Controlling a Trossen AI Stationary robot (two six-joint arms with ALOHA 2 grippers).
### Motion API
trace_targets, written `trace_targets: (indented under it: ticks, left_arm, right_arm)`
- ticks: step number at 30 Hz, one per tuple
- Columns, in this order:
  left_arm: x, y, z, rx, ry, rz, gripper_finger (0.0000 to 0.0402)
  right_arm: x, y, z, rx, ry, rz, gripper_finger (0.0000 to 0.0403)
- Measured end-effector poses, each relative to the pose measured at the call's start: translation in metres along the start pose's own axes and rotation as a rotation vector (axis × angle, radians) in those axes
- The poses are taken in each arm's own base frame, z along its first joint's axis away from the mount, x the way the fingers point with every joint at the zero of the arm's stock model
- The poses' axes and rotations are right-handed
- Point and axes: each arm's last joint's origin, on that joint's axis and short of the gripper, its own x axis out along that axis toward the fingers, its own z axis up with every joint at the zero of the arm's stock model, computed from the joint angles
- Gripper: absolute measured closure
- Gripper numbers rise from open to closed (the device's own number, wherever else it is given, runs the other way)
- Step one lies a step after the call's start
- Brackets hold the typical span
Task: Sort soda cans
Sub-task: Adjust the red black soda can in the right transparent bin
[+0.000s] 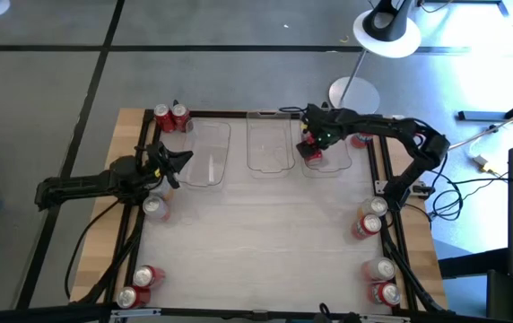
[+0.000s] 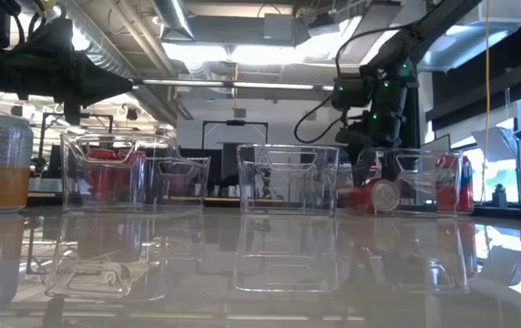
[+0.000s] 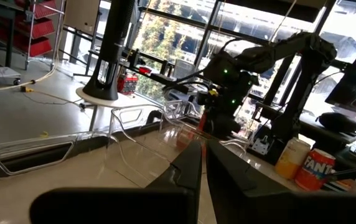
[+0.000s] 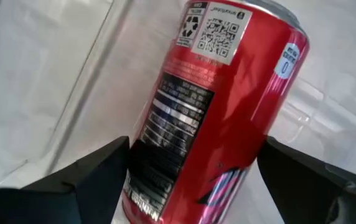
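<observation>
Over the rightmost of three clear bins (image 1: pixel 328 160) at the back of the table (image 1: pixel 265 233), the right gripper (image 1: pixel 311 150) hangs with its fingers spread wide on either side of a red can (image 4: pixel 212 118). From the right wrist view the can lies between the two dark fingers with a gap on each side, so it does not look gripped, though contact lower down is hard to judge. The low view shows this can (image 2: pixel 381 194) lying on its side inside that bin, its silver end facing the camera.

Left of the bins, the left gripper (image 1: pixel 178 161) waits above the table's left edge with its fingers closed together and nothing between them.

Other soda cans stand around the table's edges: two red ones (image 1: pixel 171 117) at the back left corner, two silver-topped ones (image 1: pixel 155 208) on the left side, two more (image 1: pixel 138 287) at the front left, and five (image 1: pixel 375 247) along the right side. The middle bin (image 1: pixel 269 144) and left bin (image 1: pixel 206 154) hold no cans.
</observation>
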Motion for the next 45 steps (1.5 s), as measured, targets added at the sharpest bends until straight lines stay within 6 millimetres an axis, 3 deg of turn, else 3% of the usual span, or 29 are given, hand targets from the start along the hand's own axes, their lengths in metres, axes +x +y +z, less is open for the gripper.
trace_targets:
  ticks: [14,29,45]
  left_arm:
    - [0.0,0.0,0.0,-0.105,0.0,0.002,0.0381]
    - [0.0,0.0,0.0,-0.109,0.0,0.002,0.0241]
    - [0.0,0.0,0.0,-0.098,-0.002,0.001,0.023]
  right_arm:
    - [0.019,-0.006,-0.013,0.021,-0.01,-0.007,0.0062]
    - [0.021,-0.007,-0.011,0.009,-0.07,-0.092,0.0062]
    - [0.003,-0.003,0.002,-0.074,-0.032,-0.031,0.0054]
